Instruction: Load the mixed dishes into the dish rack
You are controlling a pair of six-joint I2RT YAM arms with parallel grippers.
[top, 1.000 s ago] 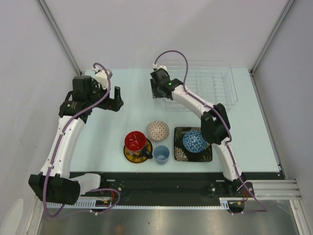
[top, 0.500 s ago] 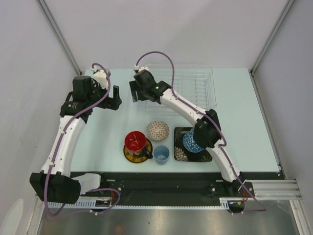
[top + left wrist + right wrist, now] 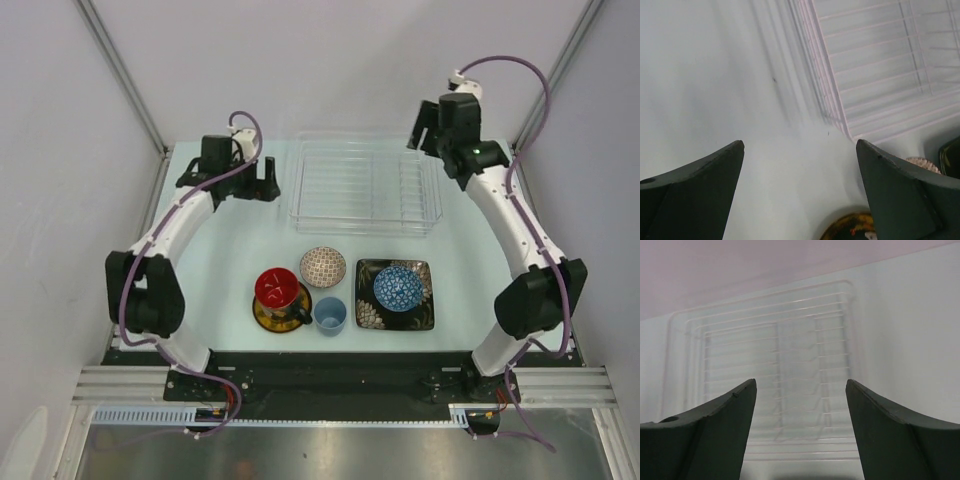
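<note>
Seen from above, the clear dish rack (image 3: pixel 365 185) lies flat at the far middle of the pale desk (image 3: pixel 220 250), with nothing in it. The left fingers (image 3: pixel 270 187) hover near its left end and the right fingers (image 3: pixel 417 125) are raised near its far right corner; both sets are spread and hold nothing. The dishes sit in a row well in front of the rack. From my left, the dark red-lined mug (image 3: pixel 277 289) stands on the yellow-brown saucer (image 3: pixel 262 318), with the light blue cup (image 3: pixel 330 315) just beside it. The small red-white patterned bowl (image 3: pixel 323 266) sits a little farther back. The blue patterned bowl (image 3: pixel 398 288) rests on the black floral square plate (image 3: pixel 370 312). In the left wrist camera, the two dark fingers stand wide apart over bare desk with nothing between them. A ribbed corner of the rack fills the upper right, apart from the fingers. Along the bottom right I see slivers of the saucer, the small patterned bowl and the black plate. In the right wrist camera, the fingers are again wide apart and empty. The whole rack lies beyond the gap between them, its ribs and raised rim visible against the desk.
</note>
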